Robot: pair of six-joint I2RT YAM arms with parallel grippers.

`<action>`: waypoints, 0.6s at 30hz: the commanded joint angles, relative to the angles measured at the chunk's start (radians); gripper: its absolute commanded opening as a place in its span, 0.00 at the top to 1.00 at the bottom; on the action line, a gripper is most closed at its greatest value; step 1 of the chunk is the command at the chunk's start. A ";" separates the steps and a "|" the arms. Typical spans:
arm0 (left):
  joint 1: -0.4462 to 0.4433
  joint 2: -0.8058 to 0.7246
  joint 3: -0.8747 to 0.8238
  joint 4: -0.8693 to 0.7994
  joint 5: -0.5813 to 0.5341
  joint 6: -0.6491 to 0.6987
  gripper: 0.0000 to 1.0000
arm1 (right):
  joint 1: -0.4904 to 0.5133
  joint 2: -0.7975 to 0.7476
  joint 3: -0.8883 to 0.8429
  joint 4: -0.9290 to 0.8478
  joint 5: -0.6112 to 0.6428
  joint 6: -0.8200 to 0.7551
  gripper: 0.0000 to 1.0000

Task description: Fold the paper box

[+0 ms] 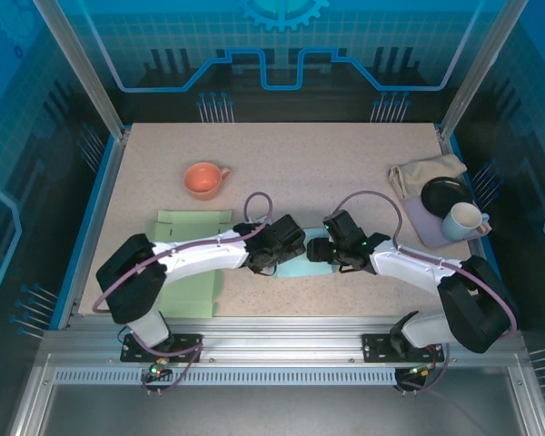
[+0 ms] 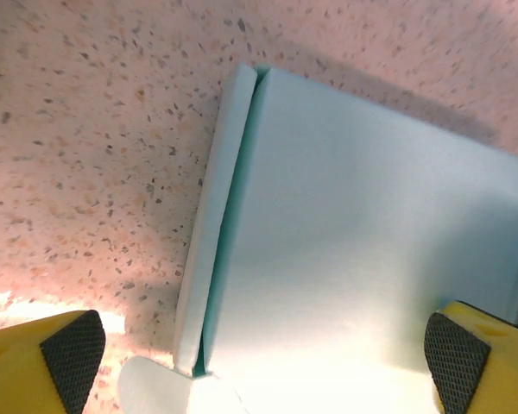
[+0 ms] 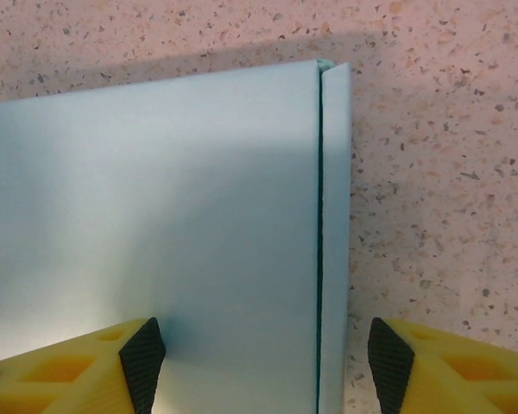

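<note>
Containers: orange cup (image 1: 204,179) at 10 o'clock on the table (image 1: 345,163), handle towards its 3 o'clock, interior plain orange. White mug (image 1: 463,221) at 3 o'clock, on a purple mat (image 1: 422,227), just beside a black plate (image 1: 445,193); its contents cannot be told. Paper box (image 1: 295,266), pale blue, lies flat at 6 o'clock between both grippers, with a green sheet (image 1: 189,263) at its 9 o'clock. From above, the box is mostly covered by the wrists. Left wrist view: left gripper (image 2: 268,362) spread wide, narrow side flap (image 2: 209,233) lying along the main panel. Right wrist view: right gripper (image 3: 266,362) parted, straddling the box's 3 o'clock flap edge, not clamped on it
</note>
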 commanded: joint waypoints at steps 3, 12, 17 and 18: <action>-0.017 -0.073 -0.053 -0.012 -0.029 -0.143 0.01 | -0.009 -0.031 -0.037 0.000 -0.008 0.042 0.35; -0.043 -0.015 -0.058 0.062 -0.007 -0.262 0.01 | -0.008 -0.079 -0.052 -0.003 -0.006 0.043 0.37; -0.045 0.013 -0.055 0.075 0.010 -0.275 0.02 | -0.008 -0.080 -0.052 -0.002 -0.011 0.044 0.37; -0.046 0.019 -0.054 0.080 0.016 -0.277 0.02 | -0.008 -0.078 -0.052 -0.002 -0.011 0.044 0.37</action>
